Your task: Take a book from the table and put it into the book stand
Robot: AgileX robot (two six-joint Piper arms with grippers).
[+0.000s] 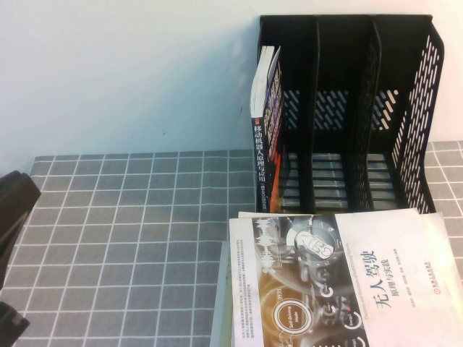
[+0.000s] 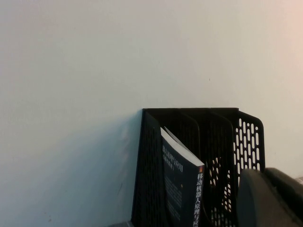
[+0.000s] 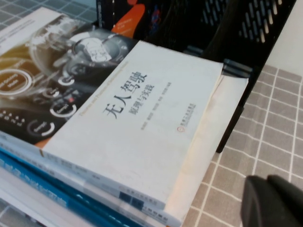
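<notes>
Starting at the left gripper [image 1: 16,217], we find only its dark housing at the far left edge of the high view, high over the table [image 1: 130,238] and well apart from everything else; we cannot tell whether it is spread or pressed together. Its own wrist view shows a rounded black part of it [image 2: 270,198] in the corner, with nothing held in sight. The right gripper does not appear in the high view at all; in the right wrist view a dark blurred piece of it [image 3: 272,201] hangs over the grid cloth just beside the corner of a stack of books, and there too we cannot tell its state.

Moving outward, the book [image 1: 266,130] already stands upright in the book stand [image 1: 412,108], in the compartment nearest the robot's left, its spine with white characters facing us and its top leaning slightly against the stand's outer wall. The left wrist view shows the same book [image 2: 182,184] inside the black rack [image 2: 246,137], with the two other compartments holding nothing we can see.

In front of the stand lies the white-and-grey book [image 1: 340,282] with circular gear graphics, flat on top of the stack, its far edge touching or nearly touching the rack's base. In the right wrist view this book [image 3: 128,118] rests on several others, blue-edged ones among them [image 3: 57,189].
</notes>
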